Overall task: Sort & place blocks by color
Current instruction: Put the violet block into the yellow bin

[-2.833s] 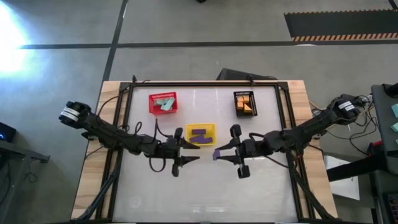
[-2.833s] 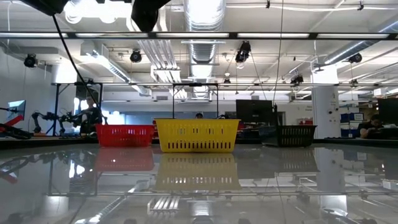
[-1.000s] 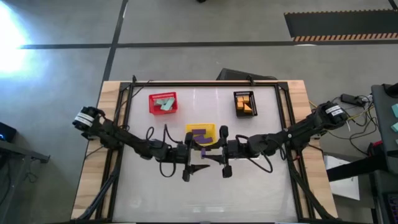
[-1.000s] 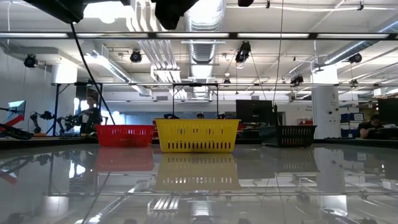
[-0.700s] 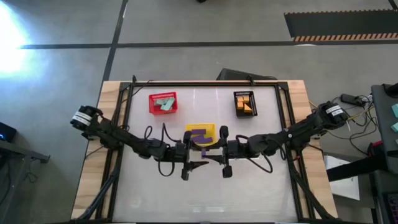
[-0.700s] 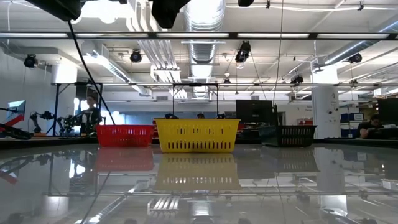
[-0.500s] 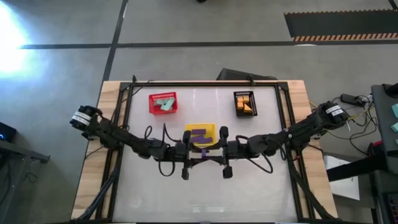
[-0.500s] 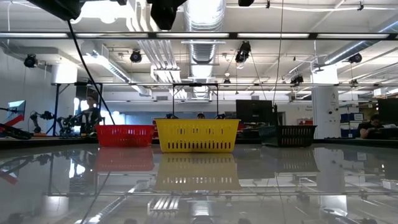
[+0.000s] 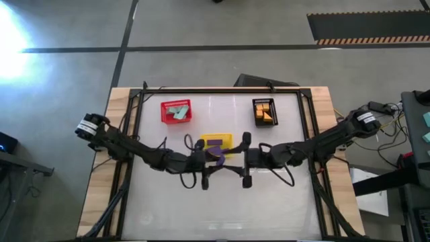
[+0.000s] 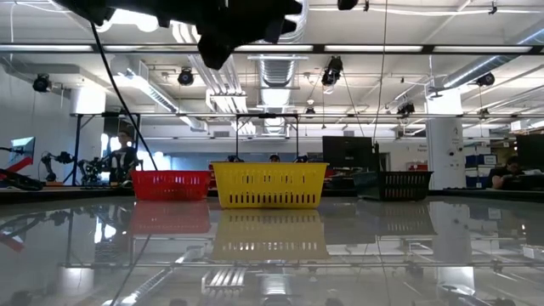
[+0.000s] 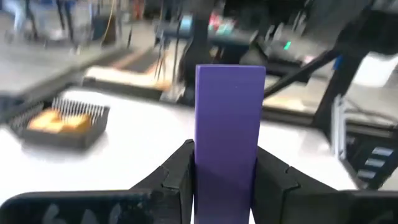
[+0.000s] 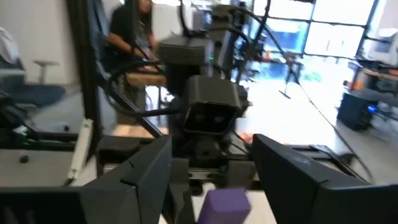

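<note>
Purple block (image 11: 227,137) now in left end effector (image 11: 224,177)

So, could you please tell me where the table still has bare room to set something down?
The white tabletop is bare on the near side of both arms. It is crowded at the yellow mesh basket, where the left gripper grips a purple block.

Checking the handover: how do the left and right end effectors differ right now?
The left end effector is shut on the purple block, which stands upright between its fingers; the right end effector is open and holds nothing, the block showing beyond its spread fingers. In the high view the left sits nearer the yellow basket than the right. Both hover mid-table, facing each other.
</note>
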Robot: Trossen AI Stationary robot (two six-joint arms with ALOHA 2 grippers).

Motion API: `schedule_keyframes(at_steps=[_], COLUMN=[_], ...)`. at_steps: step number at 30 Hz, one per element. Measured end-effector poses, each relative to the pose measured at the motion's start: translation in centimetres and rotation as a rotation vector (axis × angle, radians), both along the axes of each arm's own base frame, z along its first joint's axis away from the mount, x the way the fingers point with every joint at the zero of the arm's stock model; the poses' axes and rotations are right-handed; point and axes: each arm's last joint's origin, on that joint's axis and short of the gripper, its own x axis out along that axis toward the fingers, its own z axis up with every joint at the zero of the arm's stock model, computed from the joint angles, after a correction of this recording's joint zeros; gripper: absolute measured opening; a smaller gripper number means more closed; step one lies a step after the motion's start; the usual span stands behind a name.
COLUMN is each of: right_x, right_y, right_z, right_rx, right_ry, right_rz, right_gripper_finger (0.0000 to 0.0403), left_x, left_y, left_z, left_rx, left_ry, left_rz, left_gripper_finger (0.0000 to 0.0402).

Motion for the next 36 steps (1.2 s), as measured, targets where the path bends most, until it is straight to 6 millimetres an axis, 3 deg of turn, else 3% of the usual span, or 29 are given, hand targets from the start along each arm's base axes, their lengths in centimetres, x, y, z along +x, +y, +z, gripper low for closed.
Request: schedule_keyframes(at_steps=[5,9,15,19,26,32,36], right_x=[-1.9,-3.6,-5.1,-5.3,-5.2,-5.2,-5.2], right_y=[-0.7,-1.3,-1.9,-1.9,-1.9,-1.9,-1.9], right_z=[1.0,1.7,2.1,2.0,1.7,1.7,1.7], right_rx=[0.034,0.078,0.103,0.102,0.096,0.093,0.088], right_ry=[0.107,0.18,0.236,0.237,0.255,0.256,0.256], right_rz=[-0.025,-0.032,-0.04,-0.039,-0.041,-0.041,-0.04], right_gripper_finger=[0.0237,0.0242,0.0233,0.0231,0.0229,0.0228,0.0228], left_x=[0.5,0.5,-0.3,-0.8,-1.2,0.5,2.0], left_y=[1.1,2.6,5.9,8.6,11.9,12.1,12.0], left_z=[0.2,1.7,4.1,3.9,2.7,3.4,2.4], left_rx=[-0.05,-0.045,-0.09,-0.149,-0.173,-0.161,-0.168], left_ry=[0.249,0.537,0.844,0.959,1.005,0.833,0.802], left_rz=[0.068,0.156,0.182,0.15,0.154,0.095,0.027], left_gripper_finger=[0.009,0.009,0.009,0.009,0.009,0.009,0.009])
